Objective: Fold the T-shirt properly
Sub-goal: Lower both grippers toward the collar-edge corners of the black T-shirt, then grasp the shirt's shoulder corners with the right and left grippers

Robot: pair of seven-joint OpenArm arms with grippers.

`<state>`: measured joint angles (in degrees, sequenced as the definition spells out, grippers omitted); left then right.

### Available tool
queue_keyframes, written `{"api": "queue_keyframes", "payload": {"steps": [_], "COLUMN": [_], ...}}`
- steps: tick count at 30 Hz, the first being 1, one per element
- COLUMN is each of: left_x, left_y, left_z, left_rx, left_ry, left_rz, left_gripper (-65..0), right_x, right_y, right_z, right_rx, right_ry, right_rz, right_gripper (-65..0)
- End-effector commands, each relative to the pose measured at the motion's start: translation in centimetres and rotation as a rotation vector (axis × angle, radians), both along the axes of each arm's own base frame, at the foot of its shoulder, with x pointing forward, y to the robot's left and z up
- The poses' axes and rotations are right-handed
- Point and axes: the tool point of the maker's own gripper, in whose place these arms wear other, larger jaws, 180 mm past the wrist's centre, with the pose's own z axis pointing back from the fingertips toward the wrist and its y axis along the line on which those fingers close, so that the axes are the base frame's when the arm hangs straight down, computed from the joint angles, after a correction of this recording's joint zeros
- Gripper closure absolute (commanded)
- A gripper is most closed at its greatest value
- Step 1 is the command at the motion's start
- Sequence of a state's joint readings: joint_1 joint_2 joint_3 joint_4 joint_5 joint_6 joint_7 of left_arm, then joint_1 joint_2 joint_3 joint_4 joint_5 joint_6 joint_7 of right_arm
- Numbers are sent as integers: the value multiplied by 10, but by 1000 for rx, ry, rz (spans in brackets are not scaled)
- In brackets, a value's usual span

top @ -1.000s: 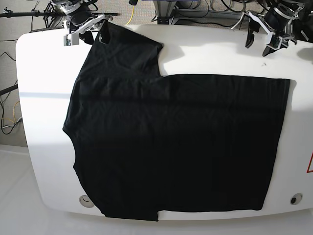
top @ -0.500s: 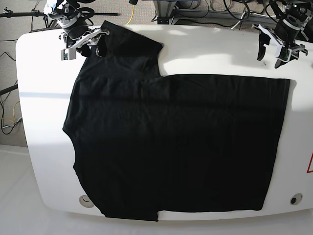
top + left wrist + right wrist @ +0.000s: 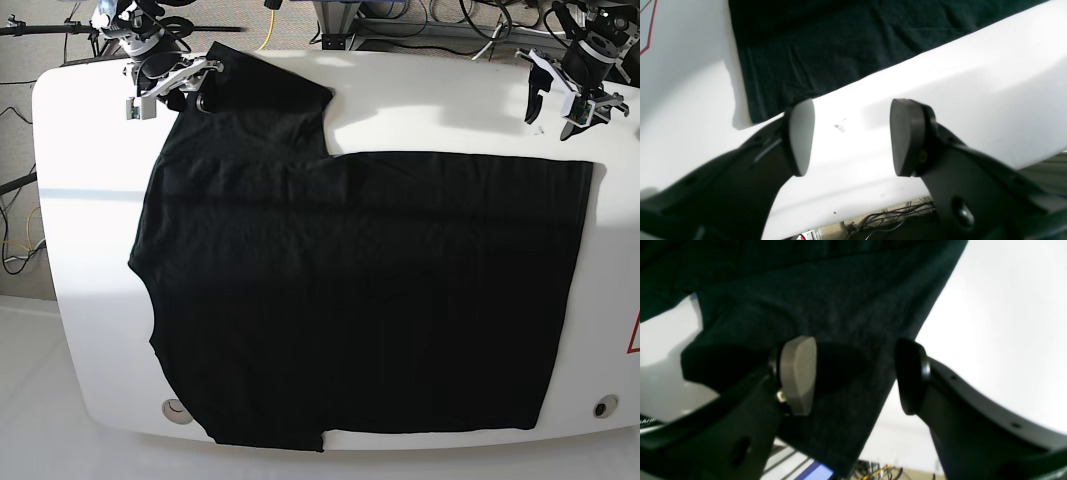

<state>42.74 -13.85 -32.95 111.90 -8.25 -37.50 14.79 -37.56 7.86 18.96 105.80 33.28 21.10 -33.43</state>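
Right gripper (image 3: pixel 172 82) settling lower over T-shirt (image 3: pixel 360 290) sleeve, jaws wide; left gripper (image 3: pixel 560 95) nearing hem corner, jaws wide—grasps pending.

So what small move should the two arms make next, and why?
Probably lower and close the right end effector on the T-shirt sleeve: its open fingers straddle the sleeve edge. The left end effector is open over bare table, beside the hem corner, so it likely must shift onto the fabric first.
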Motion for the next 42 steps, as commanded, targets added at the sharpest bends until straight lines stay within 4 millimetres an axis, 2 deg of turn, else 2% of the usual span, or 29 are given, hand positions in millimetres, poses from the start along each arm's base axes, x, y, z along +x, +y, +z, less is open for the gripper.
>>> {"api": "queue_keyframes", "payload": {"steps": [1,16,42], "left_x": [3,4,4], "left_y": [0,0,-1], "left_z": [9,10,9], "left_rx": [-7,-18,-10], "left_ry": [-34,-36,-31], "left_rz": [-5,-13,-13], "left_gripper": [-333,-336,-336], "right_x": [-1,2,12], "right_y": [6,13,16], "right_z": [3,-14,-15], "right_rx": [20,63,90], "right_ry": [-18,35,35], "right_rz": [2,-11,-8], "right_gripper": [-357,-342,-369]}}
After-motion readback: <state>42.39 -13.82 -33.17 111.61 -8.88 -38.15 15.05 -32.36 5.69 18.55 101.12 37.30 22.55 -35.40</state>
